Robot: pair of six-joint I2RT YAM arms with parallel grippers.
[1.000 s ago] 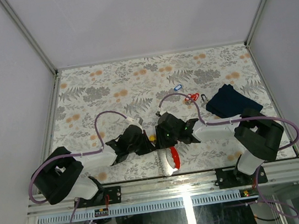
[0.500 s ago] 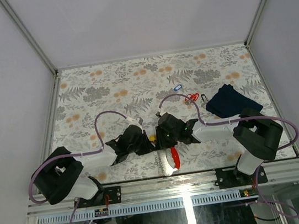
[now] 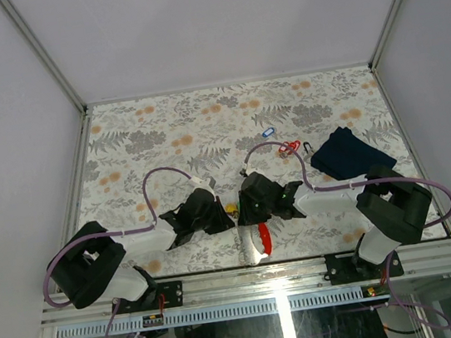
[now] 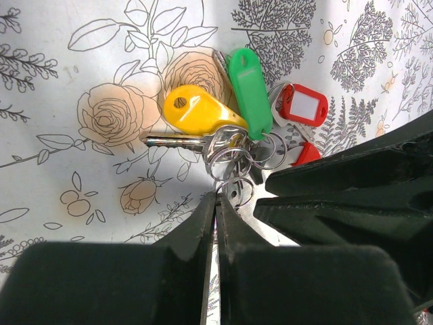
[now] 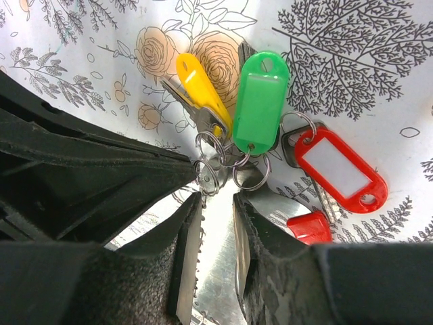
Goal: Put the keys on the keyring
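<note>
Key bunch at mid-assembly, shown between the two grippers on the floral-printed counter (image 3: 161, 128). The left gripper (image 4: 216, 203) has its jaws pressed together, their tips meeting the linked silvery wire keyring loops (image 4: 233, 159); whether a loop of wire is nipped between them cannot be told. The right gripper (image 5: 216, 203) faces it from the opposite side, jaws partly spread with a clear gap, and one loop lies just ahead of that gap, not gripped. Fanned out beyond both sets of jaws are the tags of the keys hanging on the loops: a yellow teardrop plastic tag (image 4: 196, 112) with its silvery key blade pointing away, and a green oblong plastic tag (image 4: 247, 91); a red oblong plastic tag with a white window (image 4: 301, 107) lies apart on its own ring. Judged from this, part of the task is done, since two keys look threaded. Well beyond the right jaws, a small blue-tagged key (image 3: 267, 132) and a small red-tagged key cluster (image 3: 291, 146) lie loose near a dark navy folded cloth (image 3: 351, 151); these appear not yet added.
</note>
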